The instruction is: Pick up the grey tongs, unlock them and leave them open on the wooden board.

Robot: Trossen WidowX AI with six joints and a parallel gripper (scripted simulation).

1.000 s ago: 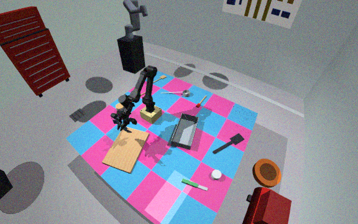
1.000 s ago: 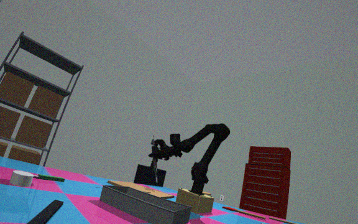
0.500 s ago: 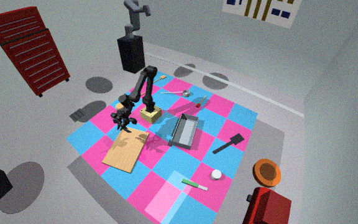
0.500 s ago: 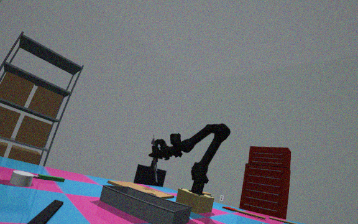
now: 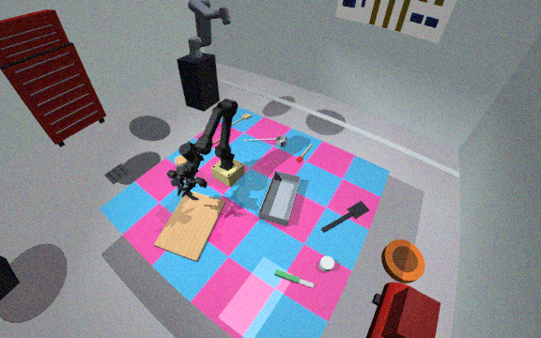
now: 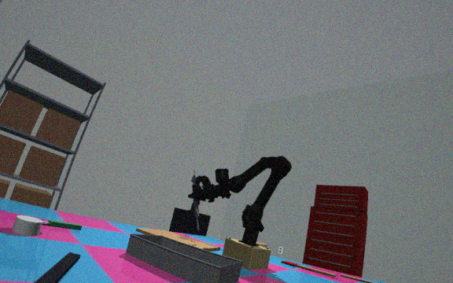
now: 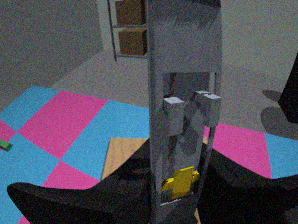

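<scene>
Gripper: (image 5: 191,185) (image 6: 196,193) (image 7: 176,200) clamped on the grey tongs (image 6: 197,214) (image 7: 185,52)
Tongs: upright, off the board
Wooden board: (image 5: 193,227) (image 6: 177,238) (image 7: 122,150) flat on the mat (image 5: 261,239) (image 6: 101,251) (image 7: 60,125)
Roasting tin: (image 5: 265,217) (image 6: 179,257) beside it

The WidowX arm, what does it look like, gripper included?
The arm is black throughout, with slim links and chunky rounded joints. Its gripper is black too, with broad fingers narrowing to rounded tips in the wrist view. I can't make out any cables or markings.

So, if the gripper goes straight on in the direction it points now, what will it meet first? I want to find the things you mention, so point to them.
Probably nothing near: the gripper (image 5: 191,185) (image 6: 193,192) (image 7: 170,143), shut on the tongs (image 6: 197,211) (image 7: 185,50), points roughly level, above the wooden board (image 5: 193,230) (image 6: 175,237) (image 7: 122,150). The way looks free, though depth is unclear.
</scene>
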